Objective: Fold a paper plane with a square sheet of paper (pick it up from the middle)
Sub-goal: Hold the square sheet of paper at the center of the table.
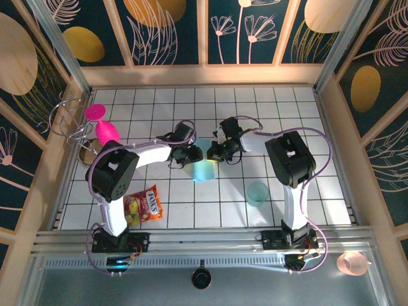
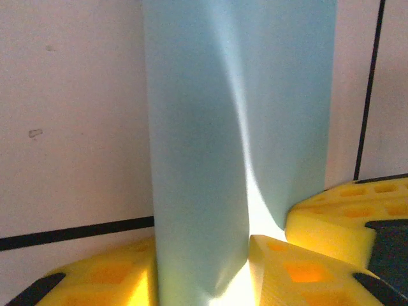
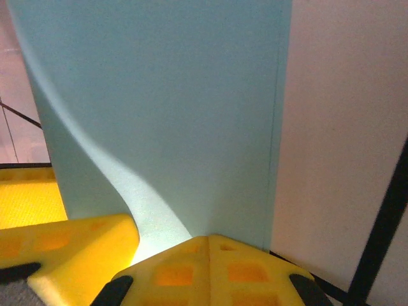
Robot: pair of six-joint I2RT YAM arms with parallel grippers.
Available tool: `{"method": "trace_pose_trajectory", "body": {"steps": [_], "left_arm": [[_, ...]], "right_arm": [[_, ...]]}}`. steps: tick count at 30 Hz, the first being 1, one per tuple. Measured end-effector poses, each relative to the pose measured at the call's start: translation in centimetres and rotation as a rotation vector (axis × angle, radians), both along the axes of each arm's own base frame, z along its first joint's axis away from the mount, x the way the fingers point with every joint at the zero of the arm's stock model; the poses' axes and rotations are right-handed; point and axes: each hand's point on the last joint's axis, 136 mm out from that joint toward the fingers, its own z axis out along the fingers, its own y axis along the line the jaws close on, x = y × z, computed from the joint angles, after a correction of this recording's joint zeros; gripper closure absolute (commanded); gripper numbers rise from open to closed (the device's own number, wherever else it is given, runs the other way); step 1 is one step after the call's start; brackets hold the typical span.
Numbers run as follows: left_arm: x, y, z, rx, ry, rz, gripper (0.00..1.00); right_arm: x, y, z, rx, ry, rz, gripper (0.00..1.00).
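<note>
A lab robot booth: tiled table [image 1: 159, 102] walled by floral-print panels [image 1: 172, 32].

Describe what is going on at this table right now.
Two robot arms share the light-blue sheet of paper at the middle of the tiled table. The left gripper is part open around it and the right gripper pinches it, so it bows between them. No plane shape yet. A teal cup and a snack bag sit aside, untouched.
</note>
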Motion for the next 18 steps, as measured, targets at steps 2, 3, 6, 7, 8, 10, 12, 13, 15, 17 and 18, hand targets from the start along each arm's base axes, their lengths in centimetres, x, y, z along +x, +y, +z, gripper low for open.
{"method": "trace_pose_trajectory", "body": {"steps": [2, 3, 6, 7, 8, 10, 12, 13, 15, 17, 18], "left_arm": [[0.3, 0.4, 0.4, 0.036, -0.033, 0.013, 0.59], [0.5, 0.7, 0.7, 0.054, -0.047, 0.025, 0.59], [1.2, 1.6, 2.7, 0.077, -0.100, 0.055, 0.61], [1.6, 1.6, 3.7, 0.065, -0.121, 0.059, 0.63], [1.8, 1.4, 4.8, 0.048, -0.142, 0.058, 0.66], [2.2, 0.5, 6.5, -0.006, -0.175, 0.038, 0.72], [2.2, -0.7, 7.5, -0.073, -0.187, 0.006, 0.80], [2.1, -1.4, 7.7, -0.104, -0.184, -0.013, 0.83], [1.9, -2.3, 7.6, -0.144, -0.173, -0.043, 0.88], [1.6, -2.9, 7.0, -0.165, -0.150, -0.069, 0.94], [1.3, -3.2, 6.3, -0.168, -0.131, -0.082, 0.97]], "right_arm": [[0.0, -0.1, -0.1, 0.006, 0.005, 0.005, 0.98], [-0.1, -0.1, -0.2, 0.009, 0.010, 0.006, 0.98], [-0.1, -0.1, -0.5, 0.019, 0.021, 0.008, 0.98], [-0.1, -0.1, -0.5, 0.022, 0.022, 0.008, 0.98], [-0.1, -0.1, -0.6, 0.022, 0.023, 0.008, 0.98], [-0.1, -0.1, -0.6, 0.022, 0.023, 0.008, 0.98], [-0.1, -0.1, -0.6, 0.022, 0.023, 0.008, 0.98], [-0.1, -0.1, -0.6, 0.022, 0.023, 0.008, 0.98], [-0.1, -0.1, -0.6, 0.022, 0.024, 0.008, 0.98], [-0.1, -0.1, -0.6, 0.021, 0.025, 0.008, 0.98], [-0.1, -0.1, -0.6, 0.021, 0.024, 0.008, 0.98]]}}
